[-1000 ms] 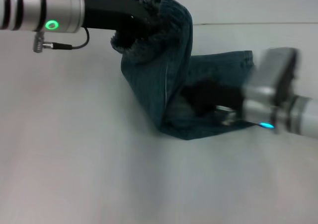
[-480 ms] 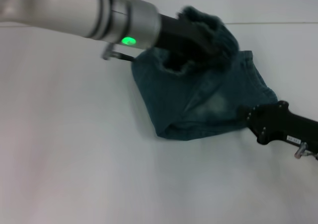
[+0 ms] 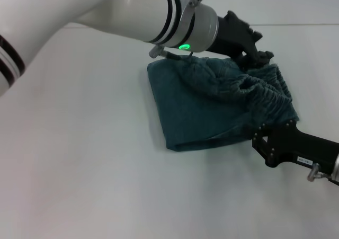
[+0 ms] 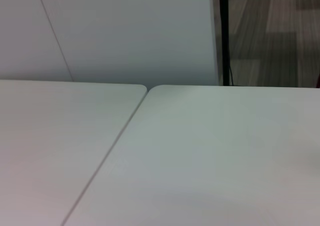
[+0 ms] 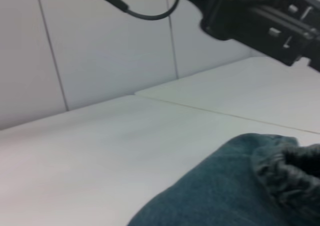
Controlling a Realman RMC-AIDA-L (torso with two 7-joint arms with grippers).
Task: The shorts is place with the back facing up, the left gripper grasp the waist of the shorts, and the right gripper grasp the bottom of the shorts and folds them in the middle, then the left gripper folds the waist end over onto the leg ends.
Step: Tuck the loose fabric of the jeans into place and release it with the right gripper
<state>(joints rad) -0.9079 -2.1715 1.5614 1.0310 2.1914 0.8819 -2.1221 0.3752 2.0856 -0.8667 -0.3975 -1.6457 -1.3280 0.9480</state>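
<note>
**Second fold laid down, fingers not yet clear**

The shorts lie on the white counter as a compact folded packet, so the middle fold reads as done and the final fold looks all but complete. The waist (the ruched elastic band) rests on top at the packet's right side, where the leg ends would sit beneath it; they are hidden, so I cannot confirm the edges line up.

The left gripper sits at the far right corner of the packet, touching or just above the waist; whether its fingers hold cloth or have let go I cannot tell. The right gripper lies low at the near right edge, its tip against the denim, its finger state likewise unclear.

What seems left: release and withdraw.
</note>
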